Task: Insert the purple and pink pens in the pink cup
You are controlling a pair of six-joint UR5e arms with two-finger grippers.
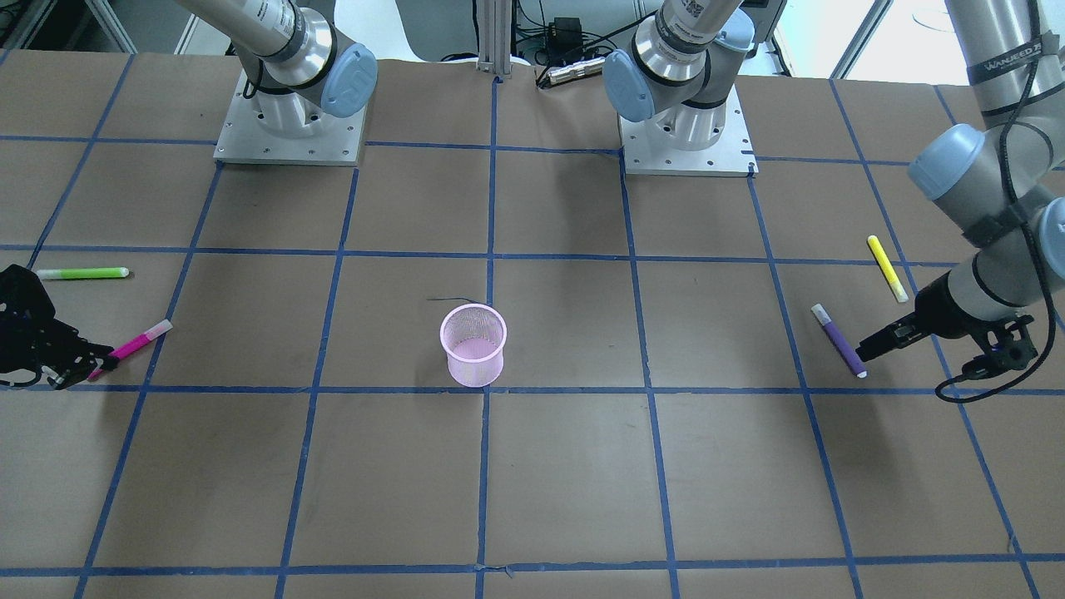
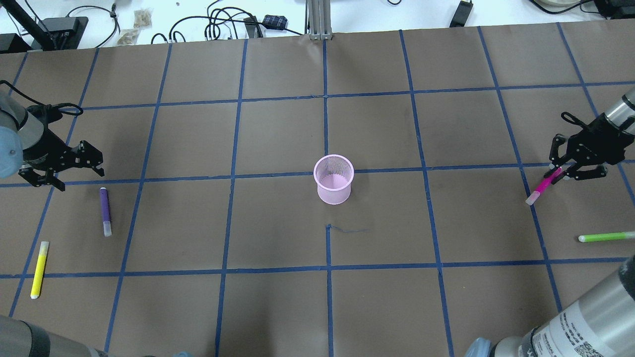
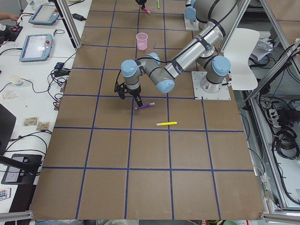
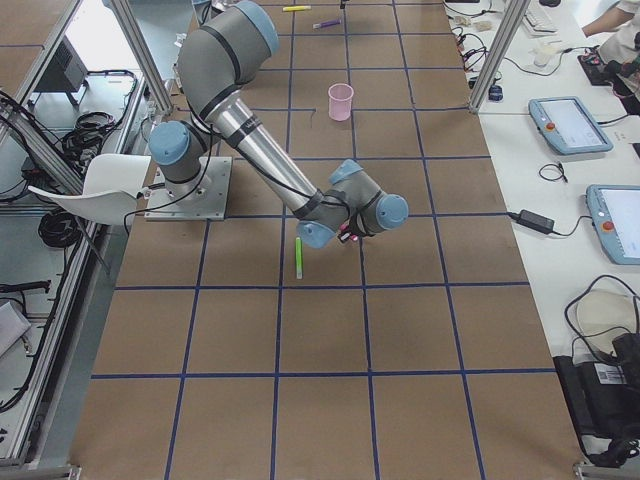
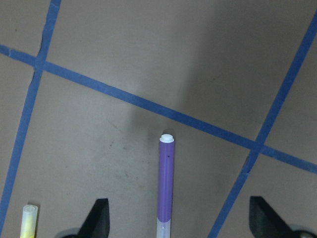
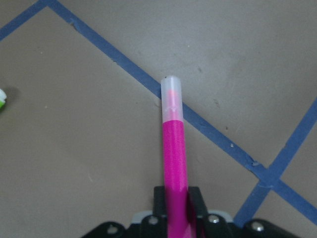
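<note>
The pink mesh cup point(image 2: 334, 179) stands upright at the table's middle; it also shows in the front view point(image 1: 473, 345). The purple pen point(image 2: 105, 211) lies flat on the table at my left. My left gripper point(image 2: 82, 178) is open and hovers just beyond the pen's end. In the left wrist view the purple pen point(image 5: 166, 186) lies between the spread fingertips point(image 5: 99, 218). My right gripper point(image 2: 563, 169) is shut on one end of the pink pen point(image 2: 540, 187), far right of the cup. In the right wrist view the pink pen point(image 6: 174, 163) sticks out forward, low over the table.
A yellow pen point(image 2: 39, 268) lies near the purple one, closer to the robot. A green pen point(image 2: 605, 237) lies near the right gripper, also closer to the robot. Blue tape lines grid the brown table. The arm bases point(image 1: 287, 125) stand at the robot's edge.
</note>
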